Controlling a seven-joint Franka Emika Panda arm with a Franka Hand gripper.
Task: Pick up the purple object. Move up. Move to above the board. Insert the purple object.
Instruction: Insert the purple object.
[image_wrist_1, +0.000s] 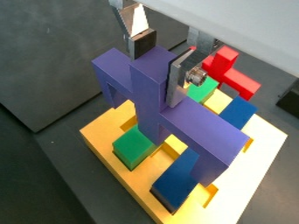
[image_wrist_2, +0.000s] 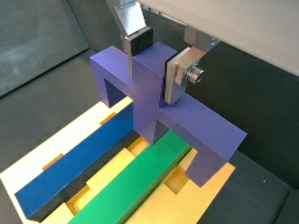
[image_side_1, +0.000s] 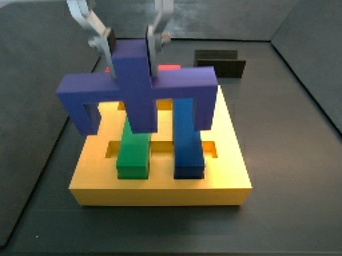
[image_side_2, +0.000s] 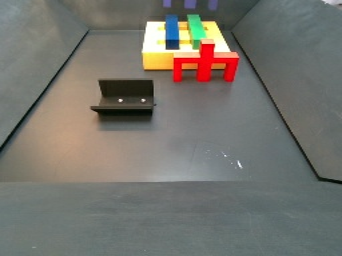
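Holding: the tool (image_wrist_1: 163, 59) is clamped on the central upright bar of the purple object (image_wrist_1: 176, 109), one silver finger (image_wrist_2: 179, 73) on each side face.
Purple object: carried above the board (image_side_1: 160, 180), its bridge level in a side view and its three legs pointing down, not yet seated.
Board contents: a green bar (image_side_1: 134, 150) lies left of a dark-blue bar (image_side_1: 189, 148) in the yellow slab's slots.
Red block: the red cross-shaped block (image_side_2: 205, 62) stands on the floor just beside the board's edge.
Fixture: the fixture (image_side_2: 123, 97) stands well apart on the floor.
Risk, alignment: I judge the legs could land on the yellow rim or on the coloured bars if the piece is slightly off or twisted.
Risk, grip: pressing down against a jam could make the bar slide between the pads and tilt the piece.
Arm pose: wrist above the board, fingers pointing straight down.
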